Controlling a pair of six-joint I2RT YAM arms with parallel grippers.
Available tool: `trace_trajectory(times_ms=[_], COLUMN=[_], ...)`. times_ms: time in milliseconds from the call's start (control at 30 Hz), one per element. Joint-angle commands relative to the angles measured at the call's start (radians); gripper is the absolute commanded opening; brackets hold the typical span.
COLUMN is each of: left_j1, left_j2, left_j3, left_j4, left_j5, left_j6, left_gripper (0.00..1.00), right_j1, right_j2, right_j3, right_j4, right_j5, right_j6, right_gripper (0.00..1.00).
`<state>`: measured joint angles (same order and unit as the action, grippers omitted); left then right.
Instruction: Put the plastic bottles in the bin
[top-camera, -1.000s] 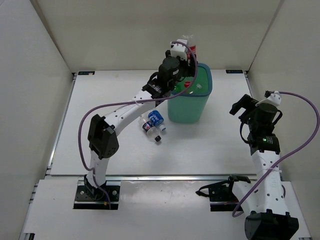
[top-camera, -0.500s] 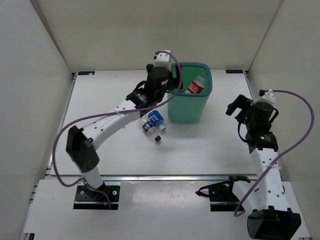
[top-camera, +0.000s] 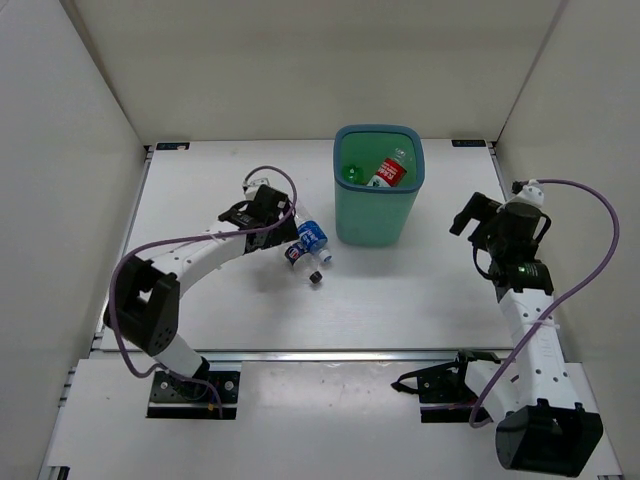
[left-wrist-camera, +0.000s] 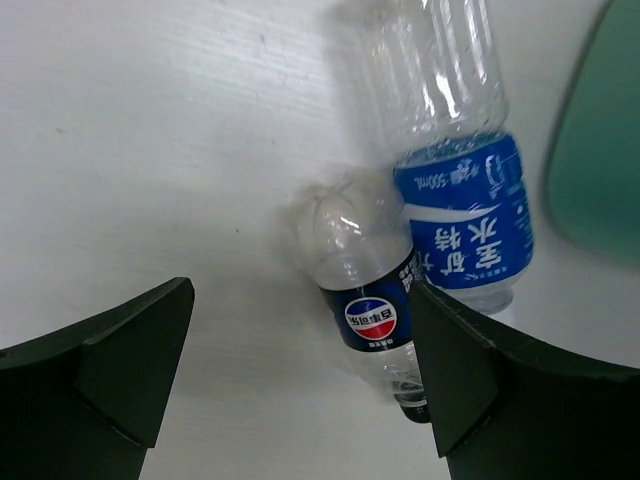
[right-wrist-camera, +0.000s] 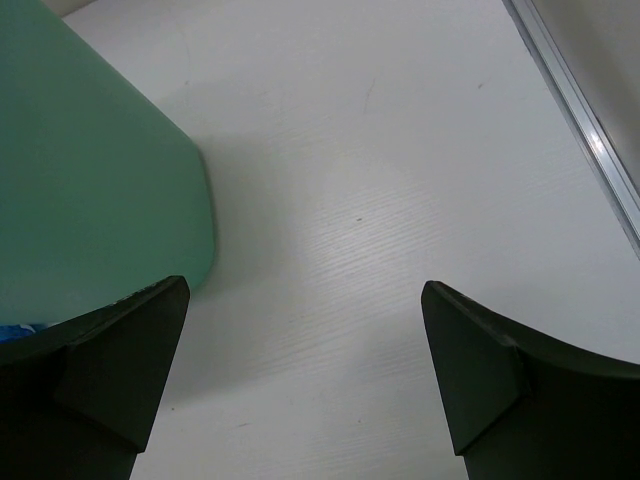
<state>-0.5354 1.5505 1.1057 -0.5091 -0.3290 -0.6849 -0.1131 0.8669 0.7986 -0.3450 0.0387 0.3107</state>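
The teal bin stands at the back middle of the table. In it lie a red-labelled bottle and a green bottle. Two clear bottles lie on the table just left of the bin: a blue-labelled one and a dark-labelled one. My left gripper is open and empty, low over them. In the left wrist view the dark-labelled bottle lies between the open fingers, close to the right finger; the blue-labelled bottle touches it, and the gripper holds nothing. My right gripper is open and empty right of the bin.
White walls close in the table on three sides. The bin's side fills the left of the right wrist view, with bare table between the right gripper's fingers. A metal rail runs along the table's right edge.
My left arm swung from above the bin down and left to the two bottles on the table. The red-labelled bottle it held now lies in the bin. The right arm shifted slightly.
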Motion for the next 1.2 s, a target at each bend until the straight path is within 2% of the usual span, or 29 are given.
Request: trace_trajectory(times_ms=[0, 333, 433, 500, 733, 867, 933, 1067, 1167], left_j1=[-0.014, -0.052, -0.041, -0.046, -0.008, 0.003, 0.000, -0.024, -0.057], left_j2=[0.038, 0.175, 0.171, 0.139, -0.006, -0.125, -0.167, -0.158, -0.110], left_j3=[0.009, 0.005, -0.001, -0.027, -0.078, 0.009, 0.125, 0.342, 0.495], left_j4=[0.010, 0.083, 0.075, 0.083, 0.037, -0.020, -0.028, -0.002, 0.092], left_j5=[0.087, 0.166, 0.163, 0.151, 0.136, 0.068, 0.032, -0.030, -0.061], left_j6=[-0.054, -0.056, -0.054, -0.058, -0.035, 0.015, 0.054, 0.131, 0.194], left_gripper=[0.98, 0.94, 0.85, 0.75, 0.55, 0.50, 0.48, 0.47, 0.47], right_j1=[-0.004, -0.019, -0.014, -0.014, -0.017, -0.016, -0.017, -0.022, -0.023], right_j2=[0.023, -0.002, -0.014, -0.019, -0.028, -0.032, -0.023, -0.023, -0.031], right_j3=[0.020, -0.042, -0.067, -0.076, -0.105, -0.124, -0.133, -0.147, -0.154], right_j4=[-0.028, -0.042, -0.057, -0.052, -0.035, -0.011, 0.014, 0.023, 0.035], right_j5=[0.032, 0.020, 0.024, 0.018, 0.013, 0.000, -0.013, -0.029, -0.033], right_j6=[-0.018, -0.002, 0.002, 0.004, 0.004, 0.024, 0.025, 0.033, 0.038], right_gripper=[0.99, 0.99, 0.99, 0.99, 0.99, 0.99, 0.99, 0.99, 0.99])
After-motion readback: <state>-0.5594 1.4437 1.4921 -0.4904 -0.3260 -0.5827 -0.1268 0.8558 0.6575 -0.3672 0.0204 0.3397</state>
